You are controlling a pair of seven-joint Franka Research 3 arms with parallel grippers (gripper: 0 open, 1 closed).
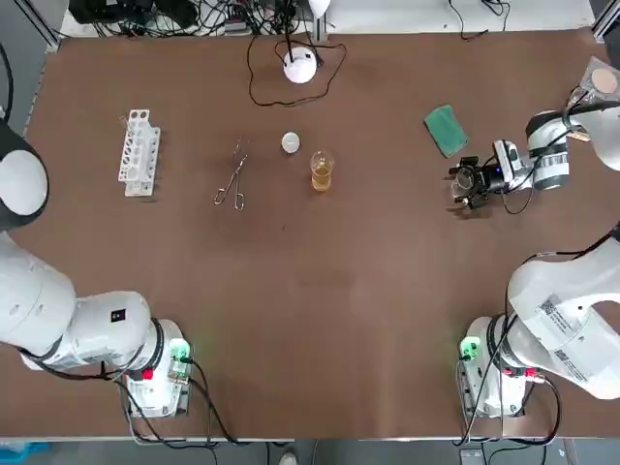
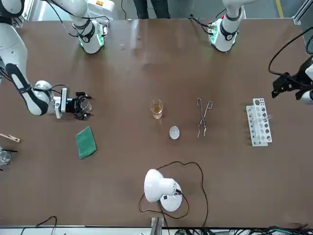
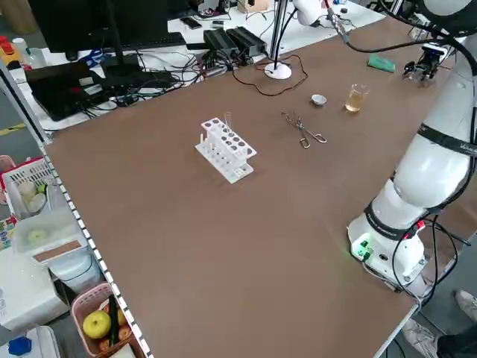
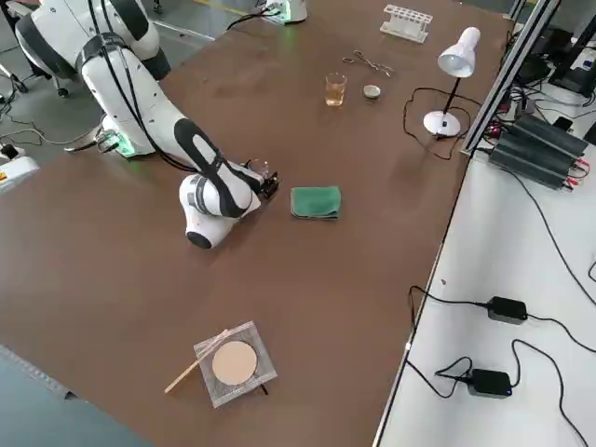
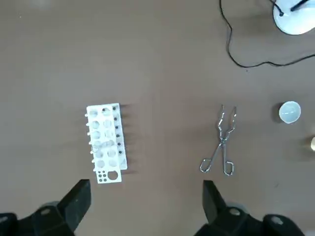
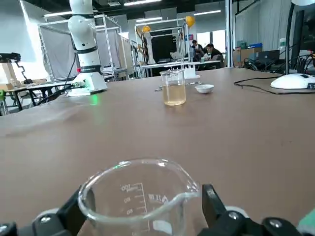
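clear glass beaker (image 6: 133, 196): base cut off at right wrist view's edge, printed scale blurred | left gripper (image 2: 286, 87): arm runs off front view's edge

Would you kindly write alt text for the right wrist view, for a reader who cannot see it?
An empty glass beaker sits between the right gripper's open fingers. Farther off stand a beaker of amber liquid, a small white dish and a lamp base.

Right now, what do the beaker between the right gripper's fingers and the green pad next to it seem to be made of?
Beaker: clear glass by the look, glossy, see-through with printed graduations; clear plastic cannot be ruled out. Green pad: soft fabric, probably a folded cloth, matte with rounded, slightly rumpled edges.
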